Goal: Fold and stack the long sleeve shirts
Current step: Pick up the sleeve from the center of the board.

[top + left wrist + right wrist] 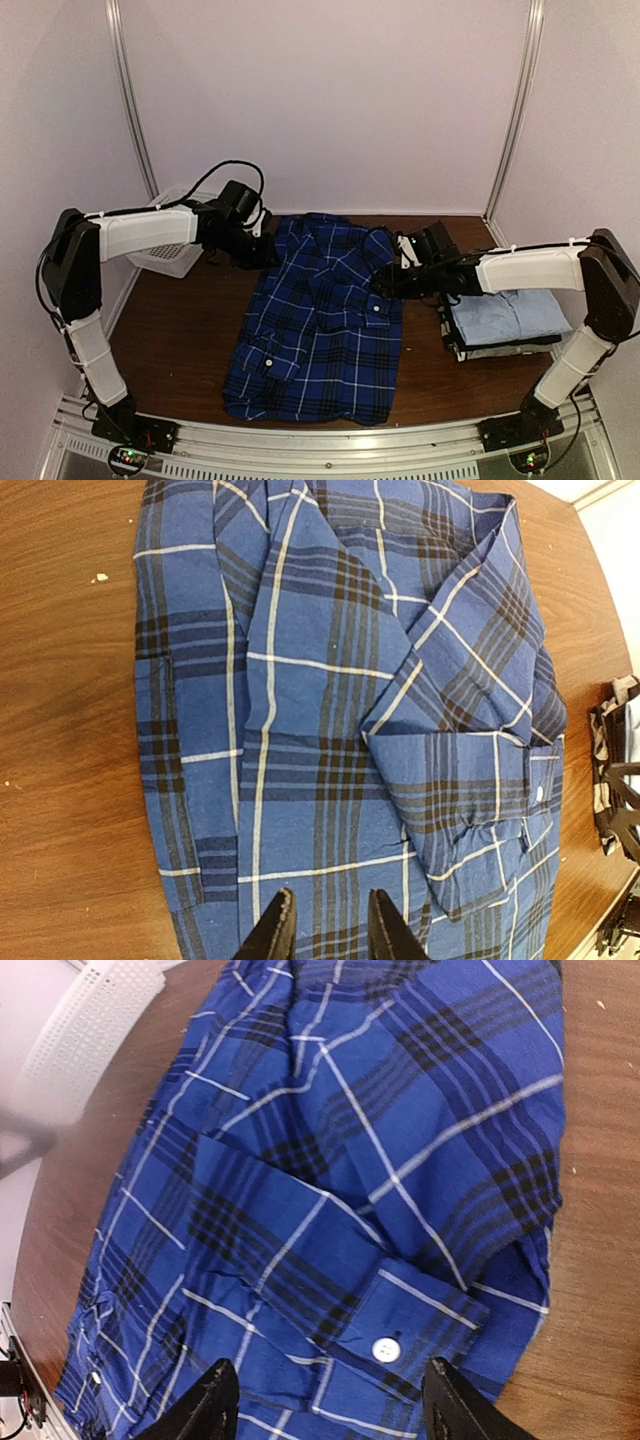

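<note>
The plaid shirt (320,320) is seen spread mid-frame, long axis running top to bottom, with the right gripper (325,1380) poised wide and empty over the cuff (425,1310) at its right edge, the left gripper (332,900) narrowly parted at its upper left, any pinch undeterminable.

Matt plaid cloth shirt (320,330) — smooth wood table (180,340) (faintly glossy)

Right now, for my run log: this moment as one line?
plaid shirt: flat, sleeve folded across | left claw: open, over shirt | right claw: open, above cuff
</note>
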{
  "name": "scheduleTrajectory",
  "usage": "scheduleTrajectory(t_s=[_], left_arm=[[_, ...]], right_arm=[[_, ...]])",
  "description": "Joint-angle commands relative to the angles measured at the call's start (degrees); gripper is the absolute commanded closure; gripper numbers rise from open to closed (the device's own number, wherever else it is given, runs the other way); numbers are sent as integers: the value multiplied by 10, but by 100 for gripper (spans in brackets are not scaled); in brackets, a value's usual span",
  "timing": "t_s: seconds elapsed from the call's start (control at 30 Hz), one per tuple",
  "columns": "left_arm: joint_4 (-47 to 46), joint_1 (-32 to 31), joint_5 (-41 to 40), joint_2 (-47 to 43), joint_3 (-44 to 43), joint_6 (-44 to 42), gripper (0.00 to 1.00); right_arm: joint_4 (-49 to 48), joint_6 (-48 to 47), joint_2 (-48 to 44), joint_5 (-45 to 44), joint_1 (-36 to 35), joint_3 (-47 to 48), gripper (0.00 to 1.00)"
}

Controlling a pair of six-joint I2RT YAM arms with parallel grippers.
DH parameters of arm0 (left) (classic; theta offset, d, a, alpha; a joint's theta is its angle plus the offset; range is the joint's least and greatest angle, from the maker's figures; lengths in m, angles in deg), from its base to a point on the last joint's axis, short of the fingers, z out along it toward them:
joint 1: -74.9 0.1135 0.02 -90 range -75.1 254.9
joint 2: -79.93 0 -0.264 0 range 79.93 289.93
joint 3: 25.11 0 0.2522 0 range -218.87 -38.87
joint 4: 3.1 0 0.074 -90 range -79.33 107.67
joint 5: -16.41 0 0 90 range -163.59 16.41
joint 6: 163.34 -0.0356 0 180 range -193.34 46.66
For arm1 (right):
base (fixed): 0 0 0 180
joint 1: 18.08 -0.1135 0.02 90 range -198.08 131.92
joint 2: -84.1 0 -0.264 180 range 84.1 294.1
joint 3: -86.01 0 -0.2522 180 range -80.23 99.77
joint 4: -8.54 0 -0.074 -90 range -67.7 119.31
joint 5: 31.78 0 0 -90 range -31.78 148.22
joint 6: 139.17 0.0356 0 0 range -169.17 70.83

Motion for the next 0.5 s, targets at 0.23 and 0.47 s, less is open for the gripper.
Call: scheduleTrajectory(t_s=[0.23, 0.47], left_arm=[[-23, 4, 19, -48, 36, 5, 73], [-24, 3, 22, -65, 57, 9, 73]], right_arm=[[-99, -19, 60, 94, 78, -51, 38], [-93, -51, 122, 95, 96, -17, 40]])
